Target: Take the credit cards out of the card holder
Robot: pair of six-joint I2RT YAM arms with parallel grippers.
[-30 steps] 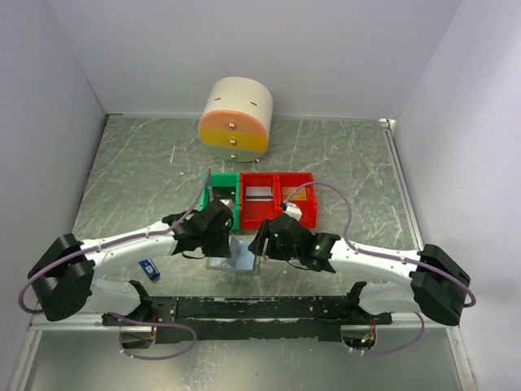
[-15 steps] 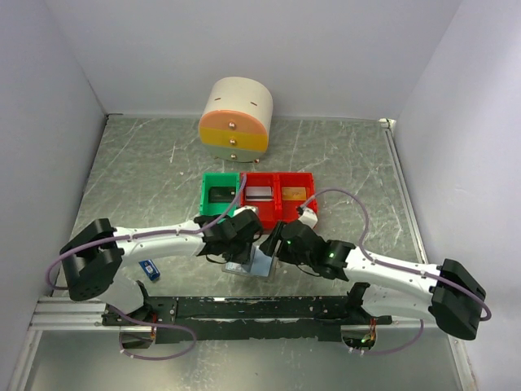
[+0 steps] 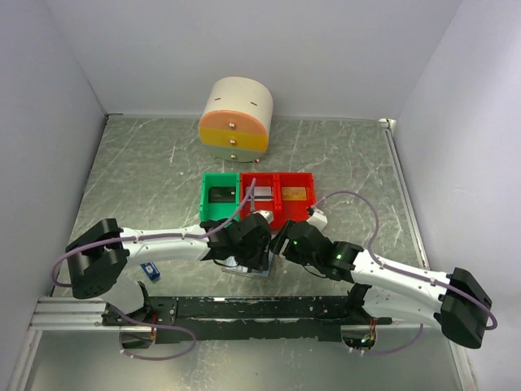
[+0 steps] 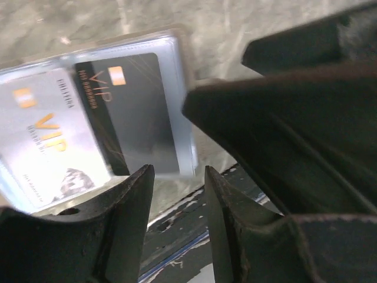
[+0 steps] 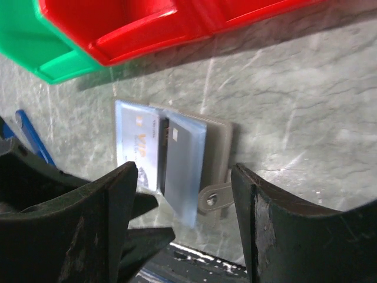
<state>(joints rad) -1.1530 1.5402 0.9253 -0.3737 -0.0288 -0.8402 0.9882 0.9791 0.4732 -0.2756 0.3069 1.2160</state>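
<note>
Card holder (image 5: pixel 221 141) open and flat on the grey marbled surface (image 3: pixel 138 179), close to its near edge, just in front of the red bins (image 3: pixel 277 216) and not touching them. Clear sleeves (image 5: pixel 185 177) fanned across the grey-brown cover, snap tab (image 5: pixel 215 197) toward the near edge. Inside the sleeves, side by side and not yet out: black credit card (image 4: pixel 138 112) and silvery credit card (image 4: pixel 47 147), both marked "VIP".

Left end effector (image 4: pixel 177 177) released, fingers (image 4: pixel 132 212) parted by a narrow gap with nothing between them, tips just short of the sleeve's edge. Right end effector (image 5: pixel 184 171) released too, jaws spread wide above the holder, gripping nothing. From above, both end effectors nose to nose over the holder, hiding most of it.

Behind, green bin (image 3: pixel 204 199) beside the red pair, one flat card-shaped piece in each compartment: dark, pale, gold; too small to identify. Farther back, round cream-and-orange drawer unit (image 3: pixel 236 122). Small blue stick (image 3: pixel 148 269) on the surface to the left, well apart from the holder.
</note>
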